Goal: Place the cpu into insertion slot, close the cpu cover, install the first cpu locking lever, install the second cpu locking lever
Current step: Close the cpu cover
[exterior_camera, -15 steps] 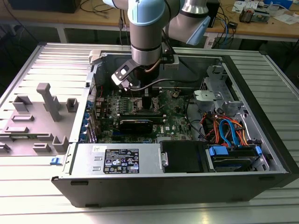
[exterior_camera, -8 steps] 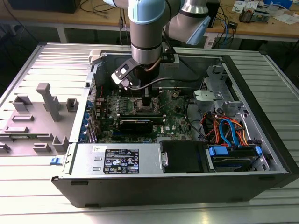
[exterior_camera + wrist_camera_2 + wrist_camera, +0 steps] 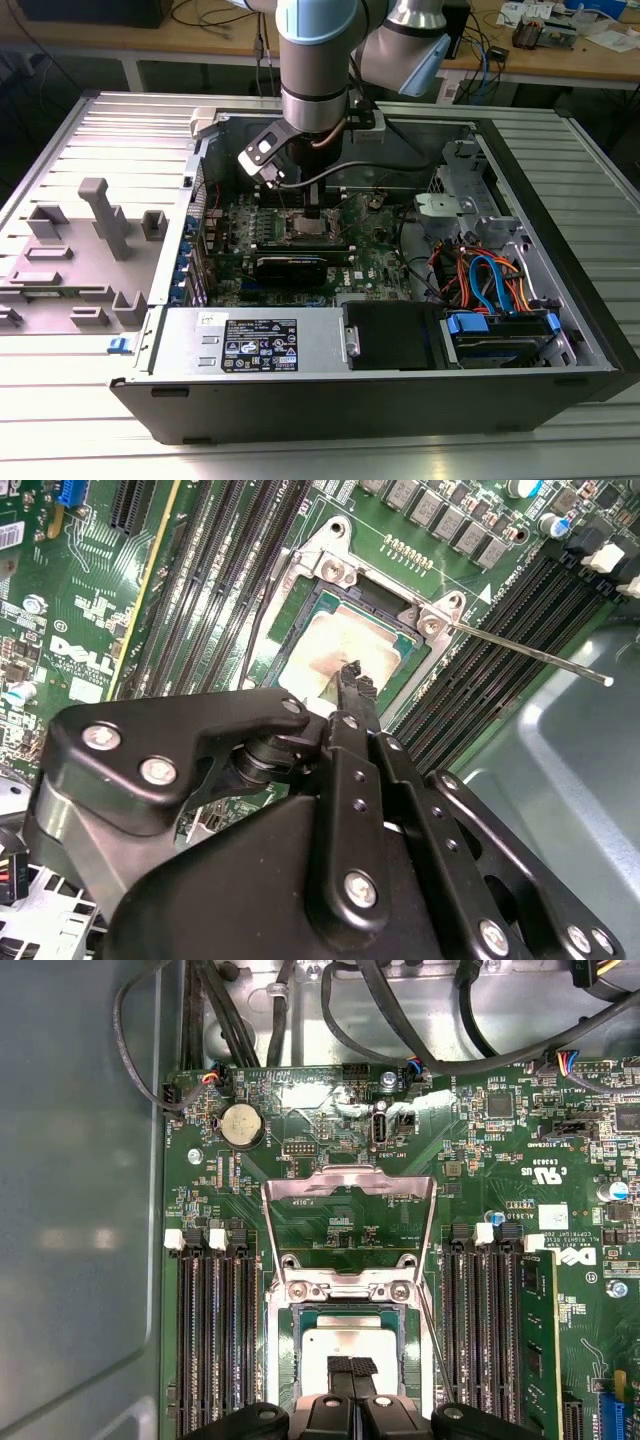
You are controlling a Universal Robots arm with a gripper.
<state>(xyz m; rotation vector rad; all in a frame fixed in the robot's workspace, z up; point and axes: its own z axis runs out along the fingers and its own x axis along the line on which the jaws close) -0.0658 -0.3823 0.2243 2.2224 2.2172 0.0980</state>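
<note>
The cpu (image 3: 320,1350) lies seated in the insertion slot (image 3: 277,1350) right beneath the pincer (image 3: 351,1368), whose tips meet and grip nothing, while beyond them the cpu cover (image 3: 350,1182) stands flipped open and a locking lever (image 3: 530,655) juts free, so closing and latching are left.

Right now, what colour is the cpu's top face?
The cpu top is silvery-grey with a pale beige smear; shows best in the second wrist view.
</note>
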